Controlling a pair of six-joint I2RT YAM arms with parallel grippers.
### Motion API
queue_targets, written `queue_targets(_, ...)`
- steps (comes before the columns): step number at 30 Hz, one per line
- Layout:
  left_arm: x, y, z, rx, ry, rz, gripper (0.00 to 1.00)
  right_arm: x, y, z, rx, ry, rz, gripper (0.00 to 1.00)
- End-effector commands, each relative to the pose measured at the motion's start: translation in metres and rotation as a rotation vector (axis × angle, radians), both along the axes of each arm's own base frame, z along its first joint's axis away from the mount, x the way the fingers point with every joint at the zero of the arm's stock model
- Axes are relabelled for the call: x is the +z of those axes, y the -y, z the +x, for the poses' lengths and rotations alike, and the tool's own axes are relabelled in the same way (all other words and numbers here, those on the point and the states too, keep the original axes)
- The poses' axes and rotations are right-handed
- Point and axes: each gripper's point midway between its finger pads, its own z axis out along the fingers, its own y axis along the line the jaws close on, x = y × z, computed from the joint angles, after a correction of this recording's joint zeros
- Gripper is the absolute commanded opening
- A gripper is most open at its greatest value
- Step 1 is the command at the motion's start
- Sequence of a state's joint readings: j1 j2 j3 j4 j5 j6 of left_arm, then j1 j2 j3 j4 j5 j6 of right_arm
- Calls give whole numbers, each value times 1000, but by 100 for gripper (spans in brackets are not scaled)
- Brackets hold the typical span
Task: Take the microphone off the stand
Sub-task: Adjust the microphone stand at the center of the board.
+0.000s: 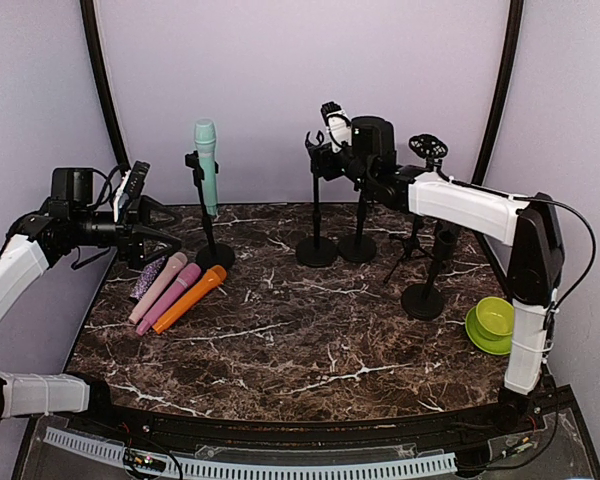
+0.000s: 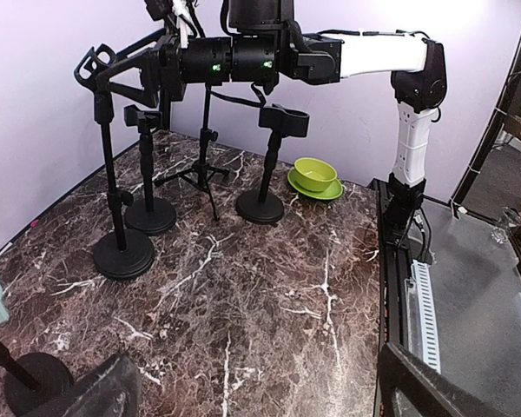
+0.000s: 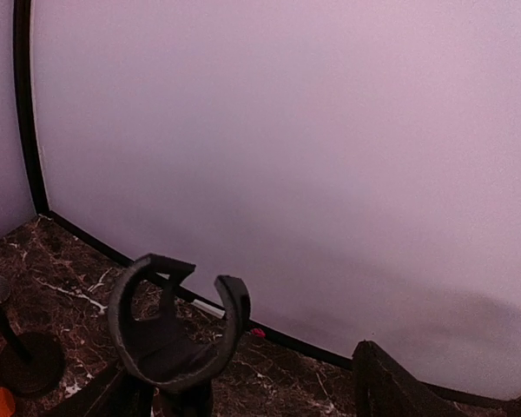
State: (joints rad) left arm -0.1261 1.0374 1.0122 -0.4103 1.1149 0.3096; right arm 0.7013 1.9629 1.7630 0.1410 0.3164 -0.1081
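Marbled tabletop (image 1: pixel 310 350); smooth mint microphone (image 1: pixel 207 165) clipped upright.

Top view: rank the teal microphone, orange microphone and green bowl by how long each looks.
Longest: teal microphone and orange microphone, which look alike, so they are left unranked.
Shortest: green bowl.

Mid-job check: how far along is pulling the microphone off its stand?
Not done yet: three pink and orange handheld microphones lie on the marble table, and the black clip in front of the right pincer is empty. In hand: nothing; both pincers are open, the left pincer beside the teal microphone. Left: that microphone sits upright in its black stand, to be gripped and lifted out.
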Motion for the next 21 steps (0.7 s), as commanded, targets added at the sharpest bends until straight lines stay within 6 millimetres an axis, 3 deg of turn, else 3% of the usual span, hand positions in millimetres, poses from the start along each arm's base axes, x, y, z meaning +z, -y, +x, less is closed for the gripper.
queue_targets(1,7,-1,-5,-11,17,-22,97,-2,4,-8,0,-6,-25,77)
queue_targets(4,7,-1,-5,-7,18,-23,97,-17,1,-11,21,-36,-30,73)
queue_targets(6,8,-1,-5,-9,22,-24,97,-14,-1,-16,32,-29,-20,71)
queue_targets(15,9,0,-9,-27,18,-34,95,74,-2,-52,151,132,122,77)
queue_targets(18,8,0,-9,-32,18,-35,95,86,1,-53,144,150,146,78)
queue_targets(21,9,1,-10,-35,17,-38,94,84,3,-43,101,137,133,77)
